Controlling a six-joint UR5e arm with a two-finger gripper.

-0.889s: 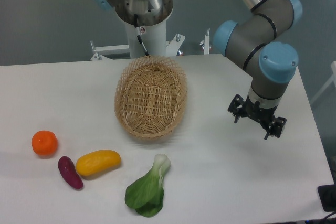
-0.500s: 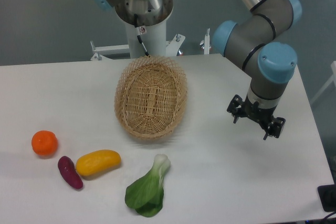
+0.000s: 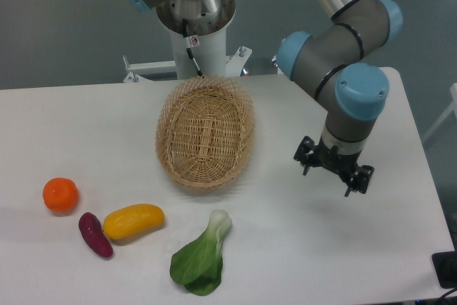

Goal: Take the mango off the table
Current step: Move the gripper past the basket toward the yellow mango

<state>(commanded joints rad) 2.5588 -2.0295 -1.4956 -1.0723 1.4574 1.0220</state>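
One white worktop (image 3: 86, 119) carries everything. One wicker basket (image 3: 206, 132) sits mid-worktop, empty, likely the drop spot. One gripper (image 3: 333, 168) hangs over the right side, far from the fruit, fingers spread and holding nothing. One bok choy (image 3: 200, 256) lies near the front edge. One mango (image 3: 133, 221) lies front left, touching one purple sweet potato (image 3: 95, 234); one orange (image 3: 61, 195) sits just beside them.

I'm working in a robotics lab: a pedestal-mounted arm (image 3: 343, 69) beside a white table (image 3: 86, 119), grey floor.
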